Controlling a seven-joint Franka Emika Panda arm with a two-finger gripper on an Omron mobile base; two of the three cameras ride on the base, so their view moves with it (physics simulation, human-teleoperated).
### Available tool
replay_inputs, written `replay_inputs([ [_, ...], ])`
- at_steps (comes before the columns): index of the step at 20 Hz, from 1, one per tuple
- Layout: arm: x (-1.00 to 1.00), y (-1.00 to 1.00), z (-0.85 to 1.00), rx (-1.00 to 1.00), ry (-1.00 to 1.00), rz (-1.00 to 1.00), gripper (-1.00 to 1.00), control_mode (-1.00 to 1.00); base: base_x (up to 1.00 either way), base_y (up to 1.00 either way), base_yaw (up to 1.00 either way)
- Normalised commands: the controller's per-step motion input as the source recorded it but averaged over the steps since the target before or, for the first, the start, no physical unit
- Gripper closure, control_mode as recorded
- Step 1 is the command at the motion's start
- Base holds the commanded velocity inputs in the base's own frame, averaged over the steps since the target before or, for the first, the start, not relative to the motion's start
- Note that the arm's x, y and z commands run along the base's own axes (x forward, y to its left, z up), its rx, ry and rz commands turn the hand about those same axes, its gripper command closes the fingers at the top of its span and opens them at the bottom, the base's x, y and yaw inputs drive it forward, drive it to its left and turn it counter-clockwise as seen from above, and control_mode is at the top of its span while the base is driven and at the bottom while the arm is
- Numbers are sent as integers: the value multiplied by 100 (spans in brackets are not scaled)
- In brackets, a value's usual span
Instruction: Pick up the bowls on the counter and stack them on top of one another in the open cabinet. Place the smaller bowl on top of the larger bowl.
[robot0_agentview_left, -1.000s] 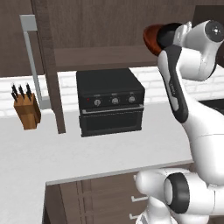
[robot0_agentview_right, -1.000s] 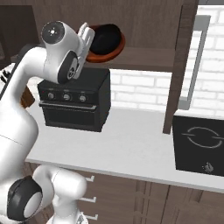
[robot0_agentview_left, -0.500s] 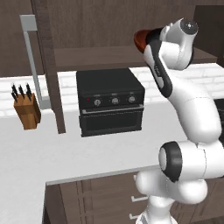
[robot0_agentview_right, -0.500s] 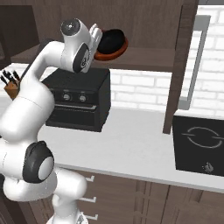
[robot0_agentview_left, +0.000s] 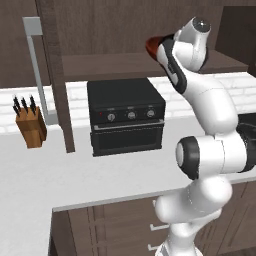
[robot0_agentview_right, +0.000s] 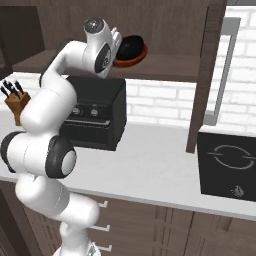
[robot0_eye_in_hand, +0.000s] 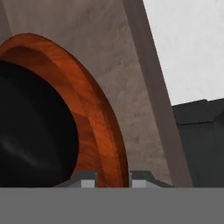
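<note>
A: Where are the bowls?
B: The small glossy black bowl (robot0_agentview_right: 130, 46) sits inside the wide reddish-brown bowl (robot0_agentview_right: 136, 55), held above the dark wooden cabinet's shelf board (robot0_agentview_right: 165, 67).
A: The fingers (robot0_eye_in_hand: 88, 178)?
B: Slightly parted beside the rim; grasping it. A careless release could let both bowls fall.

We are logging a glossy white robot arm (robot0_agentview_left: 210, 110) of rounded, bulbous segments, showing dark grey bands at its joints and a small grey disc capping its topmost joint. We are seeing two small dark grey fingertips (robot0_eye_in_hand: 83, 178) with paler square pads.
</note>
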Motion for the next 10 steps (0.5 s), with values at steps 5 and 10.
replay_inputs([
  [5, 52, 0, -20, 0, 6, 4, 100, -100, 0, 0, 0],
  [10, 38, 0, -31, 0, 1, 4, -100, -100, 0, 0, 0],
])
